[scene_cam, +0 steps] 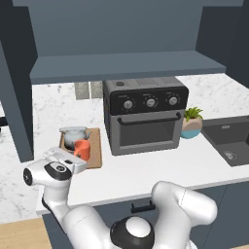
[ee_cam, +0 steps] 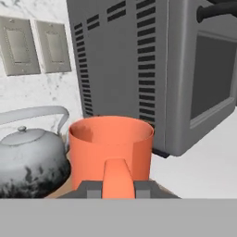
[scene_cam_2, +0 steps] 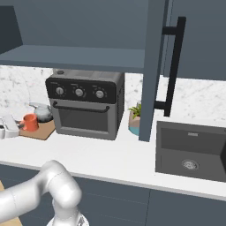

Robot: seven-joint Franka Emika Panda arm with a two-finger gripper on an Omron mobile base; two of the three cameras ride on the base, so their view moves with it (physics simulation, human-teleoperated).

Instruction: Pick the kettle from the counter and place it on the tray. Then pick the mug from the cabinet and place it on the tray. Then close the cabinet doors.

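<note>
Mug's down over the tray, doors are what's left

The kettle [scene_cam: 74,135] sits on the tray [scene_cam: 94,154], so that part looks done. The jaws are clamped tight on the handle of the orange mug [ee_cam: 111,150], which is right beside the kettle, at or just above the tray; can't tell if it's touching down. The gripper [ee_cam: 117,189] hasn't let go. Both cabinet doors [scene_cam_2: 151,66] hang wide open above the bench [scene_cam: 160,170], so releasing the mug and shutting those remains, I reckon.
</note>
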